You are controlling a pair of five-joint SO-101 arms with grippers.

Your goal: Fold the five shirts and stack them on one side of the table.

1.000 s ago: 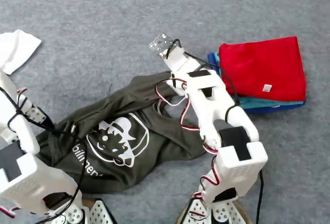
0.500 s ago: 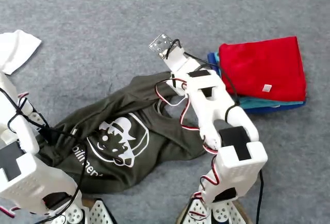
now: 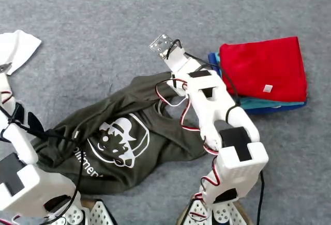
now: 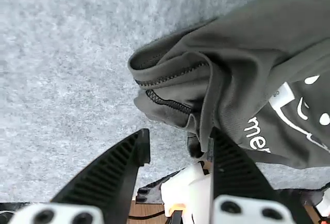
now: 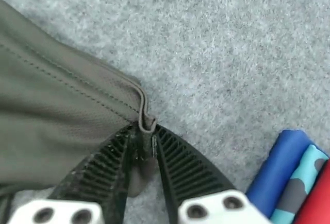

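— Why's the right gripper (image 5: pixel 146 130) pinching the olive shirt (image 3: pixel 119 108) hem?
— Pinning it mid-table, I'd guess, so the left gripper (image 4: pixel 178 144), jaws apart, can take the bunched corner.

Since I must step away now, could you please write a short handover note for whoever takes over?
Right end effector: shut on the hem of the dark olive printed shirt.
Left end effector: open, beside that shirt's bunched edge.
Done: red shirt, teal patterned shirt and blue shirt folded and stacked at the grey table's right side.
Left: fold the olive shirt, crumpled mid-table, then the white shirt at the left edge; stack both.
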